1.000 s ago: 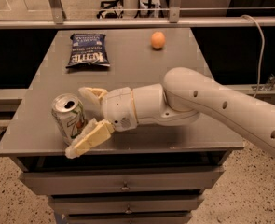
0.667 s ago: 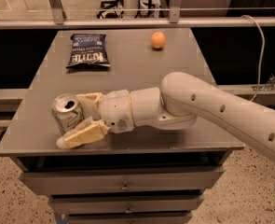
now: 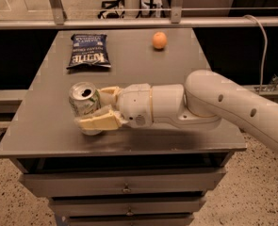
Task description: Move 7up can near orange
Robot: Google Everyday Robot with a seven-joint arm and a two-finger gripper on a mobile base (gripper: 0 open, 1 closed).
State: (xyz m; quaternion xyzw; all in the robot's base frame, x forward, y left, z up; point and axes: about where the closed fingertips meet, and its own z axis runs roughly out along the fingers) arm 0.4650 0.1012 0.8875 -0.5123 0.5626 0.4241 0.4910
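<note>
The 7up can [image 3: 83,102], silver and pale green with an opened pull-tab top, stands near the front left of the grey table [image 3: 129,65]. My gripper [image 3: 100,108] reaches in from the right on a white arm. Its two cream fingers sit one behind and one in front of the can, closed against its sides. The orange [image 3: 159,40] lies at the far side of the table, right of centre, well away from the can.
A dark blue chip bag [image 3: 88,51] lies flat at the back left of the table. A metal rail [image 3: 138,21] runs behind the table. Drawers [image 3: 124,185] sit under the tabletop. The can is near the front edge.
The front finger has swung up and in against the can, so the gripper went from spread wide to closed on it. The can has shifted a little to the right.
</note>
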